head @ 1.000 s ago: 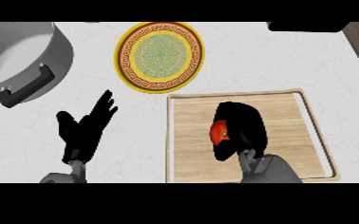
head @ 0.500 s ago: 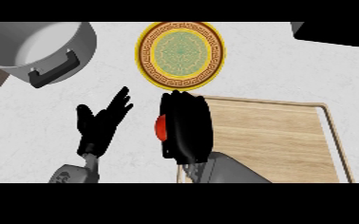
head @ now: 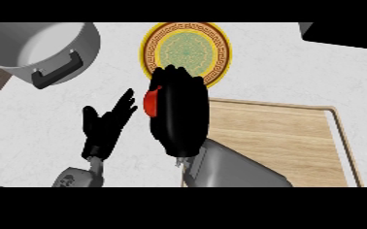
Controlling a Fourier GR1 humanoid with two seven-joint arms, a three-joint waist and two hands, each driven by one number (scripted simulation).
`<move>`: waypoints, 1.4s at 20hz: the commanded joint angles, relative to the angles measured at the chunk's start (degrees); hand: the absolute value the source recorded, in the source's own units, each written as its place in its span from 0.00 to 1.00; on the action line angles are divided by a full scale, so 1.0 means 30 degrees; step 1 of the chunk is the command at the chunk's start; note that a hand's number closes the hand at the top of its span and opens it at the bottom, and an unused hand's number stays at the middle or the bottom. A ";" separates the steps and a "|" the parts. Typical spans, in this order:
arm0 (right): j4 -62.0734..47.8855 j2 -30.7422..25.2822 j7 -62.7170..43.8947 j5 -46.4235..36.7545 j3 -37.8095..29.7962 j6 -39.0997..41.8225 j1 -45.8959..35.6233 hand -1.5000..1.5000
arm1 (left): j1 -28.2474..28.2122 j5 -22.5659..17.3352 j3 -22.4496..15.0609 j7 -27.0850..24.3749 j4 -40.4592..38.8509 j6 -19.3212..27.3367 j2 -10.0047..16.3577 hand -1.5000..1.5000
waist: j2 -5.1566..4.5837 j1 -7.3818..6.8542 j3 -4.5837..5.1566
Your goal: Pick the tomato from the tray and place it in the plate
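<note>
My right hand (head: 179, 114) is curled round the red tomato (head: 151, 103), of which only a sliver shows at the hand's left side. The hand hovers at the wooden tray's (head: 287, 136) left edge, its fingertips reaching the near rim of the plate (head: 188, 52). That plate is round, with a yellow patterned rim and a green centre, and nothing lies on it. My left hand (head: 106, 123) rests open to the left, fingers up, over the white counter.
A grey pot (head: 43, 46) with a dark handle stands at the back left. A dark object (head: 337, 31) cuts into the back right corner. The tray fills the right half of the counter near me.
My right hand has carried the tomato off the tray's middle, leftward and away from me, up to the plate's near rim. The left hand stays open.
</note>
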State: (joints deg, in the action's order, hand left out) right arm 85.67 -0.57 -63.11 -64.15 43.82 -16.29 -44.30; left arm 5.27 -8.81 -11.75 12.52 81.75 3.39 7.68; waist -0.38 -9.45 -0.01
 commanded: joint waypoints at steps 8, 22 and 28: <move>-0.2661 0.0179 -0.3845 -0.2106 -0.1391 -0.7458 -0.1257 1.00 | -0.0318 0.0096 0.0206 0.0598 -0.0330 0.0179 0.0243 0.50 | -0.0248 0.0652 0.0022; -1.0667 0.0180 -0.1785 -0.2678 -0.5340 -1.3053 -0.2889 1.00 | -0.0557 0.0323 0.0177 0.0851 0.0399 0.0645 -0.0017 0.50 | -0.0455 0.1152 -0.0010; -1.4602 0.0183 0.0182 -0.1024 -0.6568 -1.5382 -0.4470 1.00 | -0.0323 -0.0331 0.1122 0.1044 0.0627 0.0002 0.0748 0.50 | -0.0488 0.1136 -0.0010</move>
State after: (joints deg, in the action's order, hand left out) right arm 48.62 -0.36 -60.21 -69.95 25.60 -53.27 -55.40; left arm 2.92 -8.53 -9.87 12.82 84.63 4.42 8.57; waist -1.51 -6.05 -0.35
